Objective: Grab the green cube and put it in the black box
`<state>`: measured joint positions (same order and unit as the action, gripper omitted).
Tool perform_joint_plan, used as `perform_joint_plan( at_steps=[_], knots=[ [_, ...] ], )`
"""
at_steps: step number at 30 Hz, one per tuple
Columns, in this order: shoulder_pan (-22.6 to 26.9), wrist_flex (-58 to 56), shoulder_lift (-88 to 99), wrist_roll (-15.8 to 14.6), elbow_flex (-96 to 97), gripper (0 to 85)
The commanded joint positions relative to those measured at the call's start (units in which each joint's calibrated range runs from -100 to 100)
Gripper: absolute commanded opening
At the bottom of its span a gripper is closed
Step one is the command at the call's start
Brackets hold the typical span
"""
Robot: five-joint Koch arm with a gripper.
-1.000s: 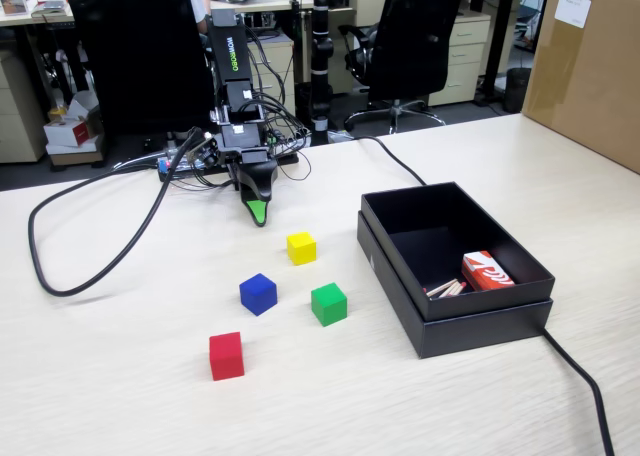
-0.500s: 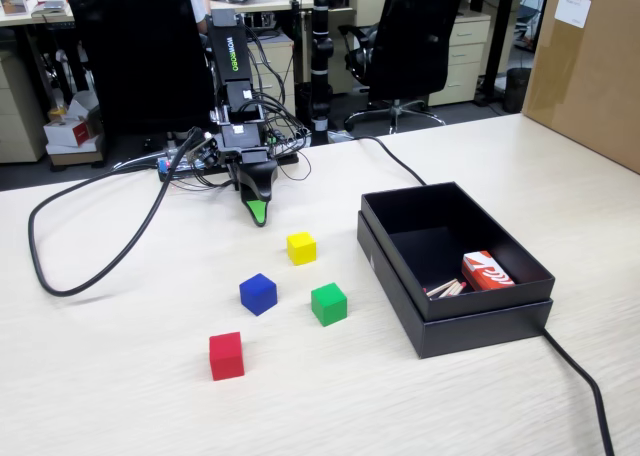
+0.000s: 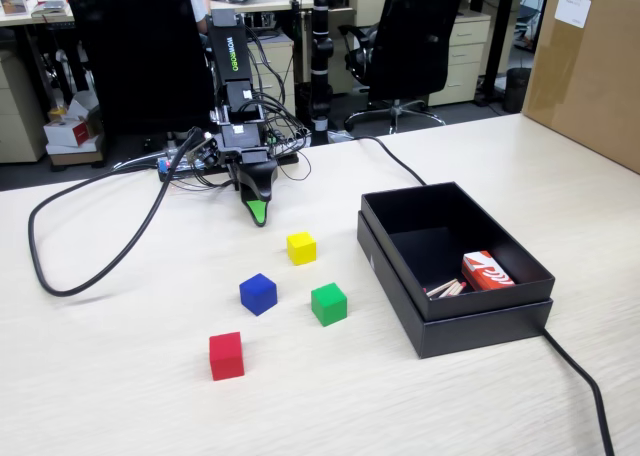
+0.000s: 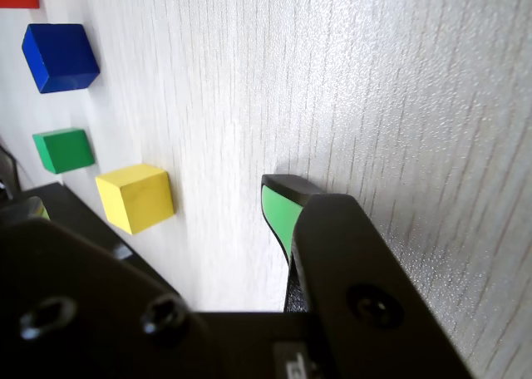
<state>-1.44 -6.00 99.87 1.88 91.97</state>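
Observation:
The green cube (image 3: 328, 303) sits on the pale table, left of the black box (image 3: 455, 301), which holds a red-and-white packet. In the wrist view the green cube (image 4: 63, 150) lies at the left, between a blue and a yellow cube. My gripper (image 3: 258, 214) points down at the table behind the cubes, well short of the green one. Its green-faced fingertip (image 4: 278, 209) stands free with bare table beside it. The other jaw is a dark blur at the left edge. Nothing is held.
The yellow cube (image 3: 301, 247) lies nearest the gripper, with the blue cube (image 3: 258, 294) and the red cube (image 3: 226, 356) farther forward. A black cable (image 3: 90, 266) loops at the left. Another cable (image 3: 580, 376) runs past the box. A brown cardboard box (image 3: 590, 66) stands at the back right.

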Motion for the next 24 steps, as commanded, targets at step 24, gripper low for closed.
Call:
perform_joint_plan(
  at_steps=[24],
  knots=[
    [0.2, -1.6, 0.1, 0.1, 1.8, 47.2]
  ],
)
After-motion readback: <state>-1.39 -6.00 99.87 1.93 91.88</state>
